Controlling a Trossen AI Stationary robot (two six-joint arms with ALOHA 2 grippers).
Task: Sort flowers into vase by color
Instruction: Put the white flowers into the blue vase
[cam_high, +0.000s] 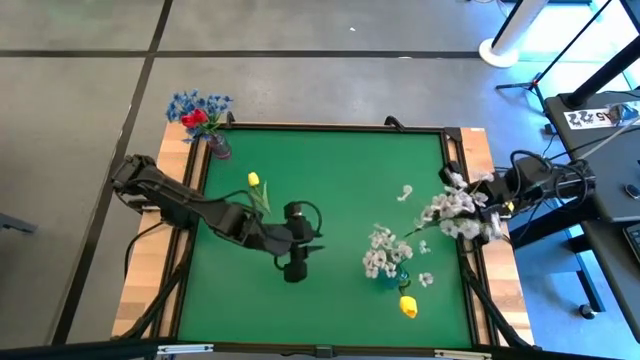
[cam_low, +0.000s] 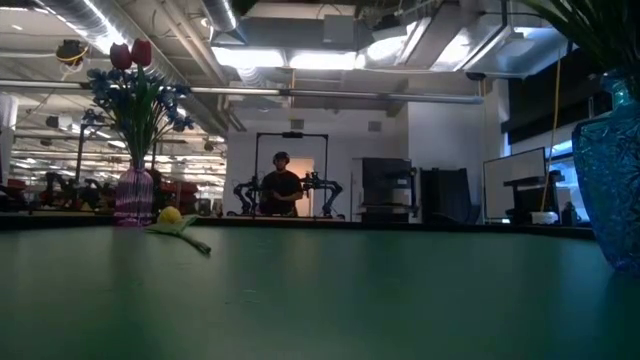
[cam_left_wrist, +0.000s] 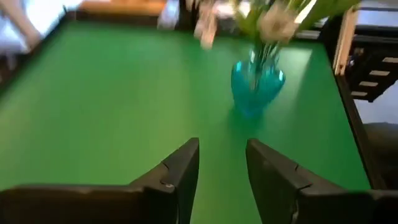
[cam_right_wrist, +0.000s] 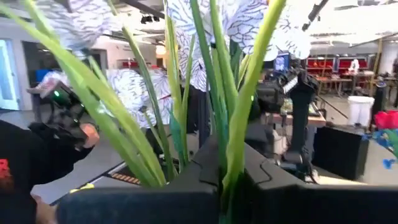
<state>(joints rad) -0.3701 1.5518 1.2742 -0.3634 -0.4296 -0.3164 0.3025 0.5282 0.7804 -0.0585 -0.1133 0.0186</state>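
My left gripper (cam_high: 297, 262) hovers open over the middle of the green mat; in its wrist view the open gripper (cam_left_wrist: 222, 168) points at a teal vase (cam_left_wrist: 255, 84). That vase (cam_high: 388, 275) holds white blossoms, with a yellow tulip bud (cam_high: 408, 305) beside it. Another yellow tulip (cam_high: 255, 185) lies flat on the mat. A purple vase (cam_high: 218, 148) at the far left corner holds red tulips and blue sprigs. My right gripper (cam_high: 497, 207), at the mat's right edge, is shut on a white blossom spray (cam_high: 455, 210). My right gripper pinches several green stalks (cam_right_wrist: 230, 155) of the white blossom spray between its two fingers (cam_right_wrist: 280, 180). It comes from the table's right side, and the blossoms (cam_high: 440, 212) reach out toward the left over the mat's right part. Stalks and blossoms fan out beyond the fingertips.
The wooden table frame (cam_high: 180, 240) borders the mat on the left and right. In the low view the purple vase (cam_low: 133, 195) and the lying tulip (cam_low: 172, 217) stand far left, and the teal vase (cam_low: 615, 190) is near right. A person (cam_low: 280, 190) stands beyond the table.
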